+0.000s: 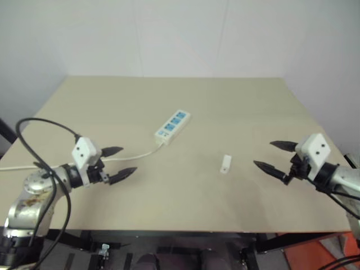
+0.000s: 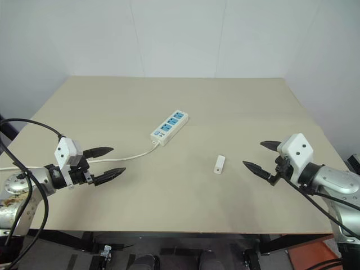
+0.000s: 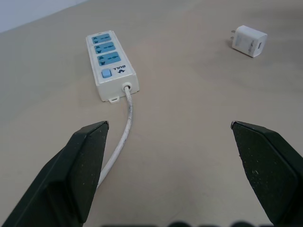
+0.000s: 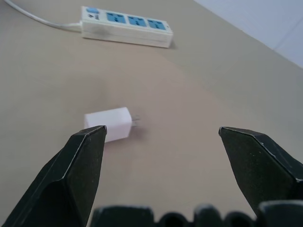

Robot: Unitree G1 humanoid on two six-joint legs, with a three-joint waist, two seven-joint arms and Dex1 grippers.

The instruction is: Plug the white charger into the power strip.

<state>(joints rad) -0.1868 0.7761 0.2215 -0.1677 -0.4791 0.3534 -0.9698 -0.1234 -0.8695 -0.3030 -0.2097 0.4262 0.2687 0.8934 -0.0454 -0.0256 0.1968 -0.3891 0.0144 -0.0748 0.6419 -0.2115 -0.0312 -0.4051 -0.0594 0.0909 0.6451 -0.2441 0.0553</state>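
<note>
Two grippers, both wide open and empty, hover over the table (image 1: 185, 202), one at each side. Nothing picked up, so this is the approach step: charger still to be grasped.

Strip (image 1: 172, 125) lies flat near table centre, angled, three blue socket faces up, switch at the near end. Its cord (image 1: 138, 153) leaves that end and runs off toward the robot's left, passing just beside the left gripper (image 1: 117, 163).

Right gripper (image 1: 275, 156) points inward toward the charger (image 1: 225, 163), near it but apart. Charger lies on its side, alone on bare table, between the right gripper and the strip, well apart from the strip. In the right wrist view the prongs (image 4: 136, 119) stick out sideways, level with the table, not down.

Next move, my read: left gripper moves in toward the strip's cord end; right gripper has still to take the charger across its body, leaving the prongs free. It then has to be turned prongs-down before going over a socket. Left gripper is placed to pin the strip near the cord end so it doesn't slide during the push.
</note>
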